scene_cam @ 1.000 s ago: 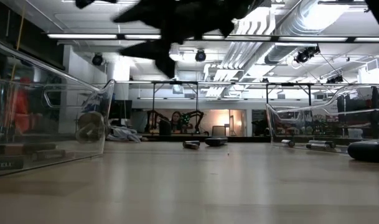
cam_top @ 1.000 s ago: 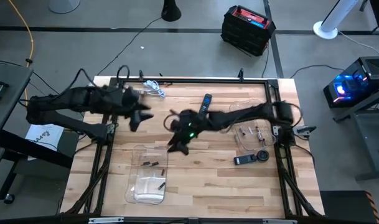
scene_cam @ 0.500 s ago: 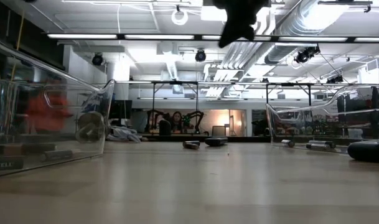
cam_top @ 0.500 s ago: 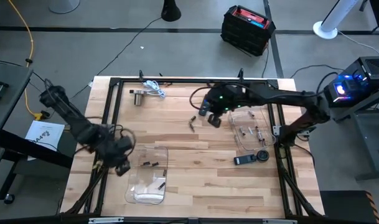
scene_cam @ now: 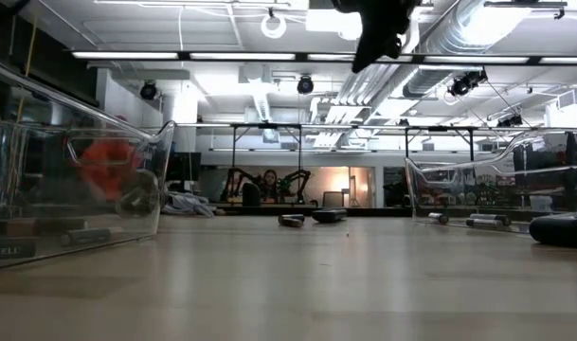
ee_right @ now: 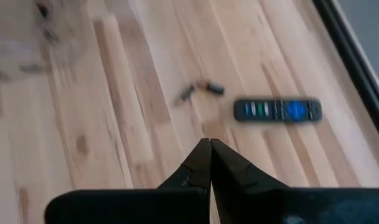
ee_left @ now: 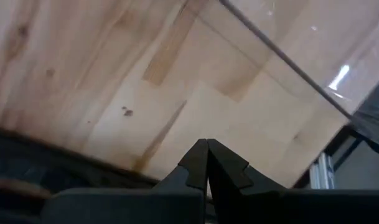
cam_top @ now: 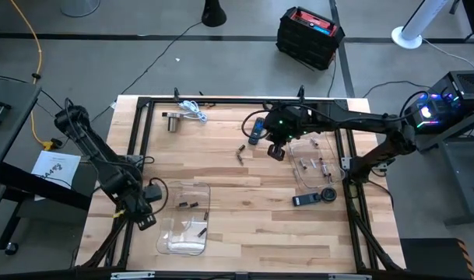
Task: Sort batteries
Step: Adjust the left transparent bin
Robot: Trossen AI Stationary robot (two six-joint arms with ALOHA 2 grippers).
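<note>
1. Our left gripper [cam_top: 145,215] hangs low at the table's left edge, just beside the left tray [cam_top: 171,241]. Its fingers are pressed together, holding nothing, and it is still moving.
2. That tray holds a few batteries [cam_top: 189,205], already sorted.
3. Two loose batteries [cam_top: 240,150] lie mid-table, near the remote [cam_top: 256,129].
4. Our right gripper [cam_top: 276,152] hovers between them and the right tray [cam_top: 314,180], closed and empty, probably readying a pickup.

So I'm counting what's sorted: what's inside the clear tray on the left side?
The left tray holds about four small dark batteries. Its glare may hide others.
</note>
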